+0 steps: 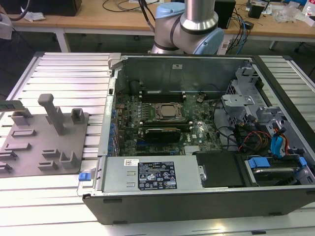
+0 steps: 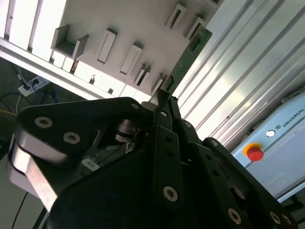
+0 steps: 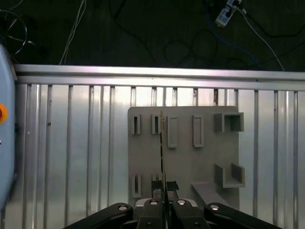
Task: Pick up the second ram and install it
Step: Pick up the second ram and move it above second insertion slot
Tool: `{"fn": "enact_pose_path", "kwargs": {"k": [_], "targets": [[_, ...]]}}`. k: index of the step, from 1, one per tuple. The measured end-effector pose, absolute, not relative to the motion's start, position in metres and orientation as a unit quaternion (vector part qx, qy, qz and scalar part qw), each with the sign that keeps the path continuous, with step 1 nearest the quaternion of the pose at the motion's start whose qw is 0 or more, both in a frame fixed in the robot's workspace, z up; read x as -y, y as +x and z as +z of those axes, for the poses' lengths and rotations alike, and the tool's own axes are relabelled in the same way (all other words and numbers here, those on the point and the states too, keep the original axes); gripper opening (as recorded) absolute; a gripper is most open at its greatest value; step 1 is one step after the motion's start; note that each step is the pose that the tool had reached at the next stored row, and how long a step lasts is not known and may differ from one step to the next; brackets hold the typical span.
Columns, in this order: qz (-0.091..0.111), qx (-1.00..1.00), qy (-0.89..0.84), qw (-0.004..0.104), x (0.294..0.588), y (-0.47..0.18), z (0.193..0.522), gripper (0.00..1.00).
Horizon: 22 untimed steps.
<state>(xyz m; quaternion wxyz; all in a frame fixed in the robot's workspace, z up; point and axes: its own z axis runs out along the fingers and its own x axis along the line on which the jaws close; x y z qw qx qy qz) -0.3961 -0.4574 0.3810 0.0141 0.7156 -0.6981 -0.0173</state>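
Note:
The second ram [image 1: 11, 104] is a thin green stick at the exterior view's far left, over the far corner of the grey holder plate [image 1: 29, 147]. In the first wrist view the second ram [image 3: 162, 143] shows edge-on as a narrow line over the holder plate [image 3: 190, 162]. One end sits between the black fingers of my gripper [image 3: 164, 187], which is shut on it. In the second wrist view the green stick [image 2: 188, 59] reaches out from the gripper [image 2: 163, 95]. The stick is clear of the holder.
An open computer case [image 1: 182, 61] lies at the exterior view's right, with black memory slots [image 1: 160, 93], the processor socket [image 1: 167, 111] and a power supply [image 1: 152, 174]. A tall grey post [image 1: 51, 113] stands on the holder. A pendant with a red button [image 2: 255, 153] lies on the ribbed table [image 1: 69, 78].

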Motion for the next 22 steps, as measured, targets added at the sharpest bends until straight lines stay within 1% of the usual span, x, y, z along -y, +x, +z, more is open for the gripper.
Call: {"fn": "enact_pose_path", "kwargs": {"k": [9, 10, 11, 14, 22], "targets": [[-0.017, 0.698, 0.716, 0.014, 0.457, -0.396, 0.408, 0.13], [-0.017, 0.698, 0.716, 0.014, 0.457, -0.396, 0.416, 0.13], [-0.017, 0.698, 0.716, 0.014, 0.457, -0.396, 0.431, 0.13], [-0.017, 0.698, 0.716, 0.014, 0.456, -0.396, 0.443, 0.13], [-0.017, 0.698, 0.716, 0.014, 0.456, -0.393, 0.444, 0.13]]}}
